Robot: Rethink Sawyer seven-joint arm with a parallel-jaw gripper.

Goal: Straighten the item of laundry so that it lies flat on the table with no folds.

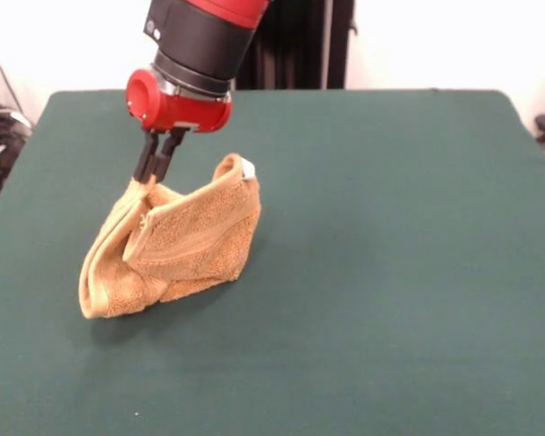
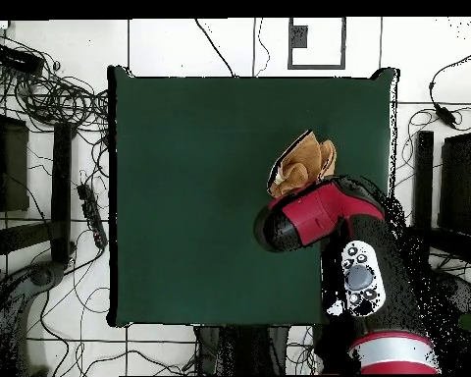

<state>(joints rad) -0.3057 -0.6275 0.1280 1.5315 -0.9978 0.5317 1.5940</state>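
The towel [image 1: 168, 245] must open this account, though the broadest thing in sight is the dark green tabletop [image 1: 391, 272], which fills most of the front view and lies bare apart from the cloth. In the overhead view the tabletop [image 2: 190, 196] shows as a large rectangle on a pale tiled floor [image 2: 181, 44] strewn with cables [image 2: 53, 98].

Next in size is the red and black arm [image 1: 200, 36], coming down over the left part of the tabletop in the front view. From overhead the arm [image 2: 323, 221] covers part of the tabletop's right side and hides a share of the cloth.

The towel, orange-tan terry, is crumpled and partly raised: one edge is drawn up to a peak while the rest sags in folds, its lower bulk resting on the tabletop. A woven band runs across the facing fold. Overhead, the towel [image 2: 303, 162] lies near the tabletop's right edge, just beyond the arm's end.

The claw [image 1: 150, 177] points down with its dark fingers [image 1: 145, 163] pressed together on the raised edge, pinching the cloth.

Smallest is a white label [image 1: 248, 168] at the right-hand peak.
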